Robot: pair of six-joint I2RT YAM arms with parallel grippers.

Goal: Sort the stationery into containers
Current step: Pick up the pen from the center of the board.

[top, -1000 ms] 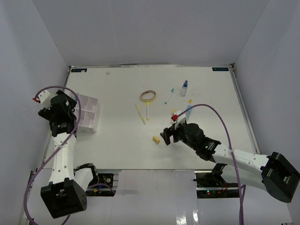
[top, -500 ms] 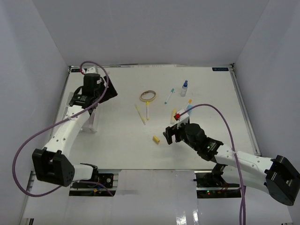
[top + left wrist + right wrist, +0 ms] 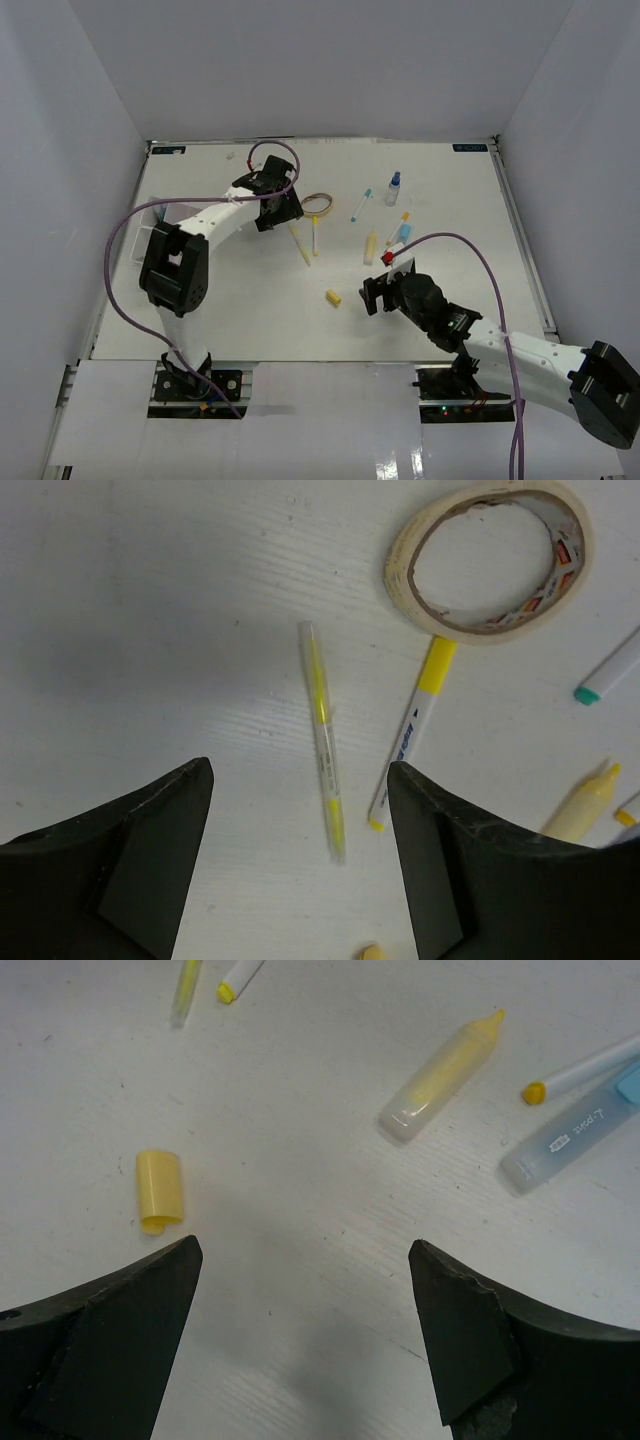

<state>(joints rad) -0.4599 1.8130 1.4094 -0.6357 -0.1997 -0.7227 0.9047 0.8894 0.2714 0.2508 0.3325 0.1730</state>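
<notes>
Left gripper (image 3: 300,785) hangs open above the thin yellow pen (image 3: 321,730); right gripper (image 3: 305,1260) gapes empty near the yellow cap (image 3: 160,1190).

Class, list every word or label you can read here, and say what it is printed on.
"stud-y", roughly, on the pale blue pen.
Blue print on the white marker: too blurred.
Red print inside the tape ring: too blurred.
Blue table-edge stickers: too small.

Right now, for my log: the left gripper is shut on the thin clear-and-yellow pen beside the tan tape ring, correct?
No: the left gripper is open, holding nothing. The thin clear-and-yellow pen lies loose on the white table below it, beside the tan tape ring, as the left wrist view shows.
</notes>
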